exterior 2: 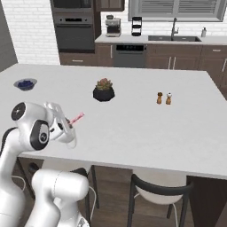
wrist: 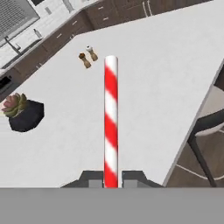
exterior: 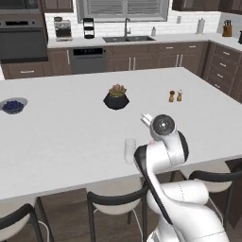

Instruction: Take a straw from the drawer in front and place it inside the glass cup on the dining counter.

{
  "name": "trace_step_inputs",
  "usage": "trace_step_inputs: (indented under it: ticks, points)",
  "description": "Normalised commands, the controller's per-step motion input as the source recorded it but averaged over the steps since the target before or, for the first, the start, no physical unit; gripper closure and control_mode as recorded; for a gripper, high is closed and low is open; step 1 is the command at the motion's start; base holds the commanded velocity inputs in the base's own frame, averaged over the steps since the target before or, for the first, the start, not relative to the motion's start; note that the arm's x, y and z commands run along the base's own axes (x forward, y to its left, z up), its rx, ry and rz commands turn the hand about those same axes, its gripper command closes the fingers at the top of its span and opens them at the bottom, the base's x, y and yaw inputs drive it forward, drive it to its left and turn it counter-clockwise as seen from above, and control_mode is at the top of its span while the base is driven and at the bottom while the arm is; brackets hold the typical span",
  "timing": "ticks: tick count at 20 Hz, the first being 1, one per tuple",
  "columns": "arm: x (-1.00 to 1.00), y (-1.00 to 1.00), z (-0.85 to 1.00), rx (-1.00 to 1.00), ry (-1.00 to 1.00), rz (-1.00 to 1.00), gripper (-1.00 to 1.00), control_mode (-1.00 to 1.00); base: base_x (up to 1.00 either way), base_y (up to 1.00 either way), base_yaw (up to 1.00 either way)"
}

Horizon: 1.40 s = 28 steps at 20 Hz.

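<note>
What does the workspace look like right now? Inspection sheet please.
Surface: white dining counter, broad, mostly bare.
Job's things: straw, red and white striped, held in the gripper and sticking out ahead of it; glass cup upright near the counter's front edge, no straw in it yet.
Clutter: black plant pot mid-counter; two shakers side by side to its right; blue bowl at far left.
Grippers: fingers shut on the straw, over the counter's front edge near the cup.
Cables: nothing seen.
Surroundings: stools under the counter edge; sink, oven and cabinets on the back wall.
</note>
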Motion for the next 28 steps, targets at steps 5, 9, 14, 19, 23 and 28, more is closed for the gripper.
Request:
trace_step_inputs:
  ticks: [5,9,14,19,23,28]
  points:
    - [0.20,0.00,0.34,-0.16,0.06,0.41,1.00,-1.00,0.00,0.00,0.00]
    - [0.26,0.00,0.05,-0.05,0.10,0.61,1.00,-1.00,0.00,0.00,0.00]
    - [0.20,0.00,0.00,0.00,0.02,0.73,1.00,-1.00,0.00,0.00,0.00]
    - [0.23,0.06,0.00,0.00,-0.01,0.74,1.00,-1.00,0.00,0.00,0.00]
    - [0.04,0.00,0.00,0.00,-0.27,0.62,1.00,-1.00,0.00,0.00,0.00]
    - [0.01,0.00,0.01,0.09,-0.47,0.35,1.00,-1.00,0.00,0.00,0.00]
